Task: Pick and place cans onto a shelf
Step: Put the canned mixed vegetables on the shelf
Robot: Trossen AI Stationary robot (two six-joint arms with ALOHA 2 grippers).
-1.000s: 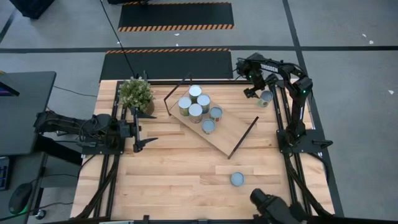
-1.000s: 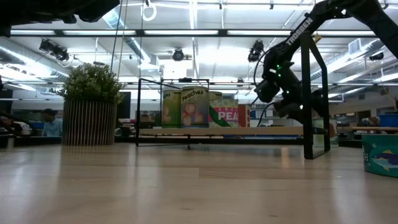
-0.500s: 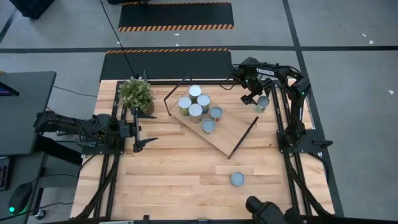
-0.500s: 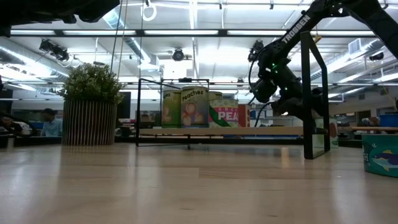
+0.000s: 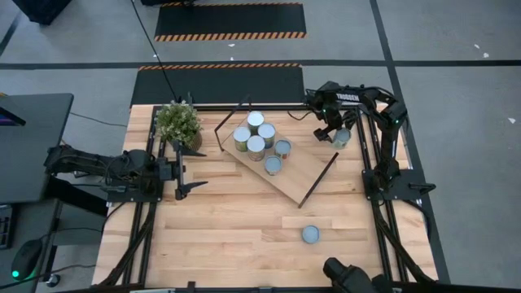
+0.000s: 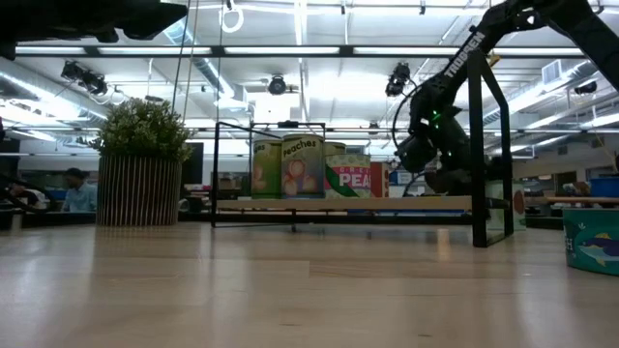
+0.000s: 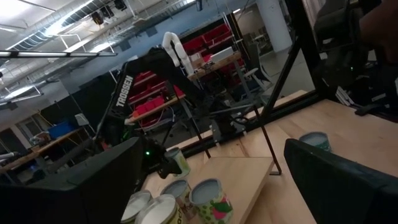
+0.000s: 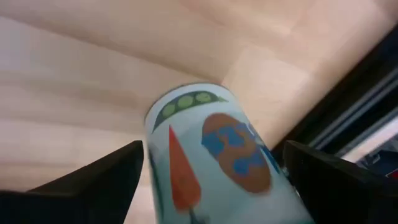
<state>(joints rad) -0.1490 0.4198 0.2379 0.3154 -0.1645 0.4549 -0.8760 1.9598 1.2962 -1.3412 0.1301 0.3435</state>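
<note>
The shelf, a light-wood board on black frame legs, lies slantwise on the far half of the table and carries several cans; they also show in the low view. My right gripper is open around a pale blue can with a pea-and-carrot label, just beyond the shelf's right end. Another can stands on its base on the table near the front edge. My left gripper is open and empty at the table's left side. My right gripper has the can's round wall between its two open fingers, one on each opposite side, label side toward the wrist camera. The fingers slant down from the table's far side. The can stands on the table, top up.
A leafy potted plant stands at the far left corner, beside the shelf's left end. The shelf's tall black end frame rises next to my right gripper. Bare wood tabletop lies between the shelf and the front edge.
My right gripper has carried the can a little toward the table's left and near edges, closer to the shelf's right end. The can now stands on the table, no longer held.
</note>
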